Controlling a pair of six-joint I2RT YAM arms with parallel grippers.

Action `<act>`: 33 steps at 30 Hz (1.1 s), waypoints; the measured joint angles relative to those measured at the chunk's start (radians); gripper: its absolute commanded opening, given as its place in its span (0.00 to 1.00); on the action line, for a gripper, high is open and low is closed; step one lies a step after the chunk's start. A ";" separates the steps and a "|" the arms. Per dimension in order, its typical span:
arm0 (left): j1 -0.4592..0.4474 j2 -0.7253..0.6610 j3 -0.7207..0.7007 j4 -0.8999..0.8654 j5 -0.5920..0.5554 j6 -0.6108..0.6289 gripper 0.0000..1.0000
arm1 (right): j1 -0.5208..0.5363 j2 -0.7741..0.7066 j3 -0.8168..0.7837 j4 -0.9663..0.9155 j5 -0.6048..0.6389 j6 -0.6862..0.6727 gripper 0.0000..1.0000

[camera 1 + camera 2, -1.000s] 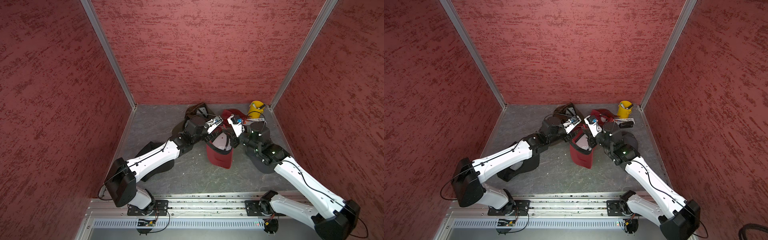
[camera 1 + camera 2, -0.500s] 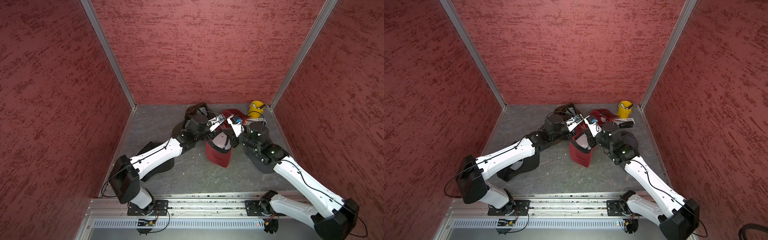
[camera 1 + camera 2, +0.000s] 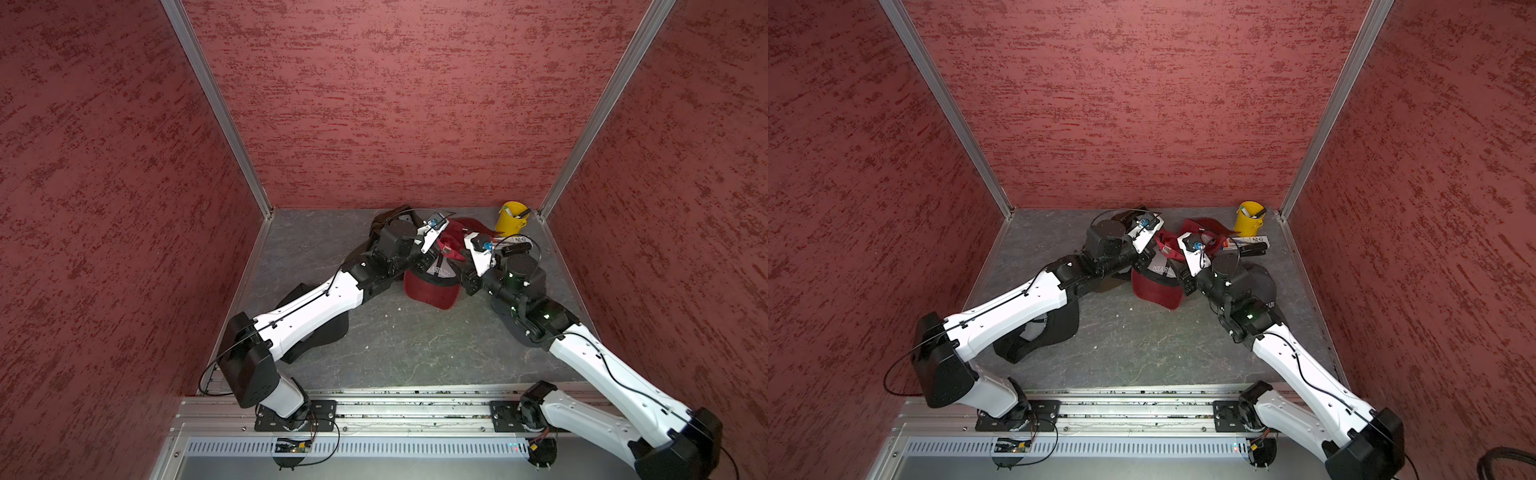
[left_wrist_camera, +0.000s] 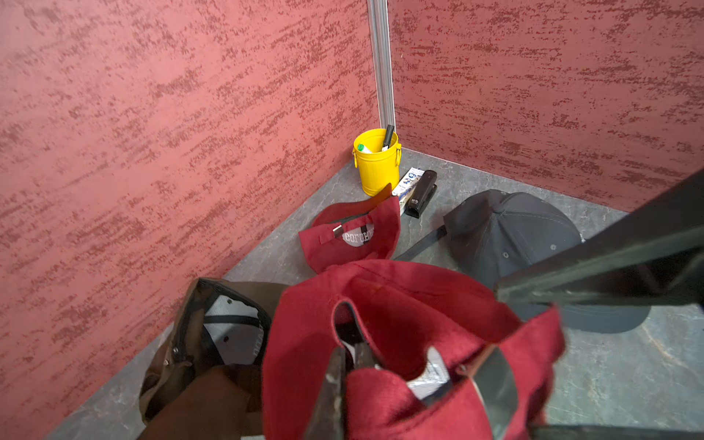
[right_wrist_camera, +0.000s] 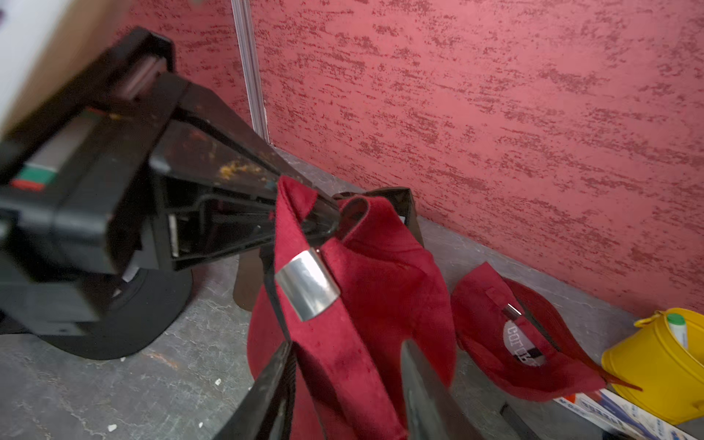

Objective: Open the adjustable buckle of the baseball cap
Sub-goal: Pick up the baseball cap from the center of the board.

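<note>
The red baseball cap [image 3: 432, 289] [image 3: 1156, 286] hangs off the floor between both arms, brim down. Its silver buckle [image 5: 308, 284] [image 4: 495, 384] sits on the red back strap [image 5: 331, 343]. My left gripper [image 4: 350, 354] [image 5: 324, 219] is shut on the strap's upper part, just above the buckle. Below the buckle, my right gripper [image 5: 346, 350] has its jaws apart on either side of the strap. One finger [image 5: 274, 377] lies against the strap's edge and the other stands clear of it. In both top views the fingertips are hidden by the cap and wrists.
A second red cap [image 4: 354, 236] [image 5: 514, 343] lies near the back wall. A yellow bucket [image 3: 512, 218] with markers, a black stapler [image 4: 421, 194] and a small box fill the back right corner. Around them lie a grey cap [image 4: 525, 244], a brown cap [image 4: 213, 343] and a black cap [image 3: 316, 328].
My left gripper has closed on the strap above the buckle. My right gripper, shut a second ago, has opened its jaws. The cap has shifted slightly toward the back.
</note>
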State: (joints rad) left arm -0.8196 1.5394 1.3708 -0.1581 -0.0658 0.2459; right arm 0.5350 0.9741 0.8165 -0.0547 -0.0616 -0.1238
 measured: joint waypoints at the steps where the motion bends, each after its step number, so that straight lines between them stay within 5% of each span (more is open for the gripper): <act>1: -0.002 0.000 0.000 -0.003 -0.004 -0.012 0.00 | 0.000 -0.002 -0.010 0.008 0.008 0.000 0.48; 11: -0.005 0.000 0.056 -0.090 -0.029 -0.146 0.00 | 0.000 -0.010 -0.080 0.114 0.071 -0.001 0.56; 18: -0.002 0.000 0.080 -0.113 -0.008 -0.213 0.00 | 0.000 -0.055 -0.185 0.233 0.116 0.012 0.52; 22: 0.000 0.000 0.080 -0.114 0.019 -0.235 0.00 | 0.000 -0.053 -0.192 0.323 0.117 0.015 0.41; 27: 0.000 0.000 0.080 -0.115 0.043 -0.249 0.00 | 0.000 -0.030 -0.191 0.396 0.117 0.029 0.12; 33: 0.000 -0.013 0.057 -0.116 0.060 -0.257 0.02 | 0.000 -0.040 -0.191 0.437 0.117 0.047 0.01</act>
State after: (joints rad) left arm -0.8192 1.5261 1.4281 -0.2741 -0.0063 -0.0113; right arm 0.5346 0.9344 0.6254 0.3824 0.0555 -0.0769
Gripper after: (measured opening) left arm 0.073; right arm 0.047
